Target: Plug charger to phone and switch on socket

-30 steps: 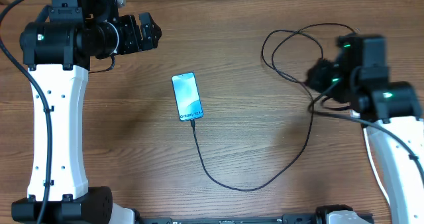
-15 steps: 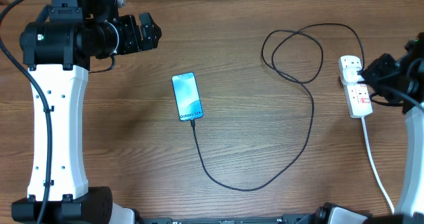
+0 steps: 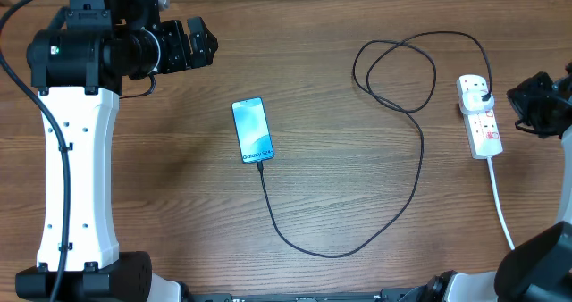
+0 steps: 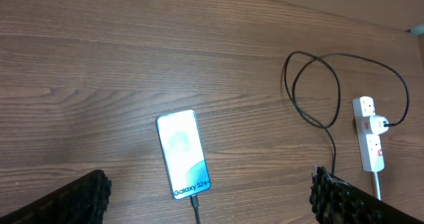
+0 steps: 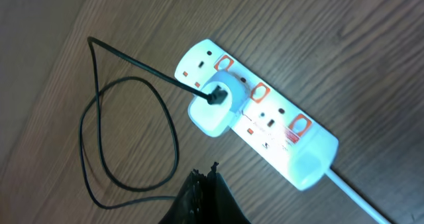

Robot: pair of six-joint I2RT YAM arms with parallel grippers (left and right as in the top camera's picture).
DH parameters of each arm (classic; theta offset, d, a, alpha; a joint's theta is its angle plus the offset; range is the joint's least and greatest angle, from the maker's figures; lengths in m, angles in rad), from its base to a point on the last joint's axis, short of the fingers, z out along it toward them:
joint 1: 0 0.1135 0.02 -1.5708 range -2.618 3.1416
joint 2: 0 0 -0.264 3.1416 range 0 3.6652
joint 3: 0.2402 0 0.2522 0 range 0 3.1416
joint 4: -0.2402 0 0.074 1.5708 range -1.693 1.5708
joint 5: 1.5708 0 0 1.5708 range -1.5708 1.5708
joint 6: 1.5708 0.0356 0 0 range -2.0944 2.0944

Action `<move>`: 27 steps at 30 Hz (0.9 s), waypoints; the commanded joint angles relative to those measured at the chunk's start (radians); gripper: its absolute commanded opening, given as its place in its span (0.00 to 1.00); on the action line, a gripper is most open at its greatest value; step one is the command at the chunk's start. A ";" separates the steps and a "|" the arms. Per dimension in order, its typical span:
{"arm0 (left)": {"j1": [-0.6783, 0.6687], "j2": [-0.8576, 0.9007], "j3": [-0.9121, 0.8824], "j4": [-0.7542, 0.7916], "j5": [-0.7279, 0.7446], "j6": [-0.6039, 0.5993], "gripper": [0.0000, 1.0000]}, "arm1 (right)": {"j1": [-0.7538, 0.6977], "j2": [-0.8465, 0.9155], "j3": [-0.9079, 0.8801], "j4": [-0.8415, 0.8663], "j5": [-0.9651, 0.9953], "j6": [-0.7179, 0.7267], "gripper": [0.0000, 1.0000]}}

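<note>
The phone (image 3: 253, 130) lies mid-table with a lit blue screen; it also shows in the left wrist view (image 4: 183, 154). The charger cable (image 3: 420, 172) is plugged into the phone's near end, curves right, loops and ends at a white plug in the socket (image 3: 480, 117). In the right wrist view the socket (image 5: 265, 128) carries the plug (image 5: 215, 105) and red switches. My right gripper (image 5: 213, 184) (image 3: 541, 104) is shut and empty, raised to the right of the socket. My left gripper (image 4: 209, 197) is open wide, high at the far left (image 3: 198, 43).
The socket's white cord (image 3: 502, 204) runs toward the front right table edge. The white left arm column (image 3: 76, 159) stands at the left.
My right arm has swung from over the socket to the right table edge, uncovering the socket with the plug in it. The left arm, phone and cable have not moved.
</note>
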 commanded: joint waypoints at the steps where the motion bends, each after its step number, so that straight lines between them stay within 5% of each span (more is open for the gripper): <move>1: -0.003 0.006 0.000 -0.002 -0.010 0.002 1.00 | -0.007 0.036 0.030 0.023 -0.009 0.000 0.04; 27: -0.003 0.006 0.000 -0.002 -0.010 0.002 1.00 | -0.051 0.310 0.028 0.163 0.014 0.106 0.04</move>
